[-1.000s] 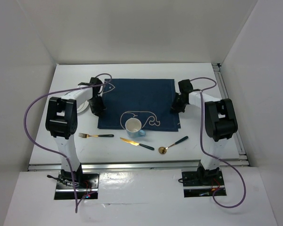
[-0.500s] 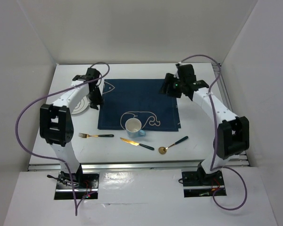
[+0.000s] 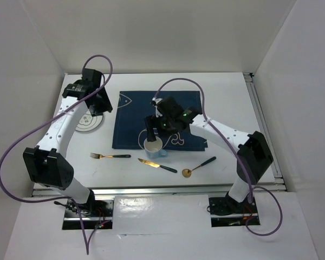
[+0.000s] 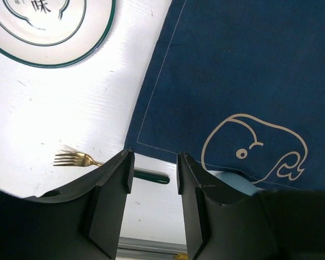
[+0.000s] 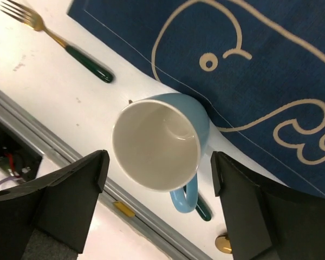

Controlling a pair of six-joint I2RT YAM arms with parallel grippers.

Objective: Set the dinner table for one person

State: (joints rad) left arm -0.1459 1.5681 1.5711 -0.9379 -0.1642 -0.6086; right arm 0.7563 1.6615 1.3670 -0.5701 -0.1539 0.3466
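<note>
The white dinner table [image 3: 227, 86] carries a navy whale placemat [image 3: 157, 111]. A blue mug [image 3: 153, 145], white inside, stands upright at the mat's front edge. My right gripper [image 3: 151, 132] hovers over it, open, and in the right wrist view the mug [image 5: 157, 141] shows between the spread fingers, untouched. A white green-rimmed plate [image 3: 89, 123] lies left of the mat. My left gripper [image 3: 103, 104] hangs high beside it, open and empty [image 4: 154, 162]. In front of the mat lie a fork [image 3: 109, 156], a knife [image 3: 157, 165] and a spoon [image 3: 199, 166], all gold with green handles.
A metal rail [image 3: 151, 189] runs along the table's front edge, just in front of the cutlery. White walls enclose the table on three sides. Purple cables loop from both arms above the table.
Both grippers left the placemat's side edges and opened. The right arm swung left across the mat to above the mug. The left arm lifted up and back, over the plate.
</note>
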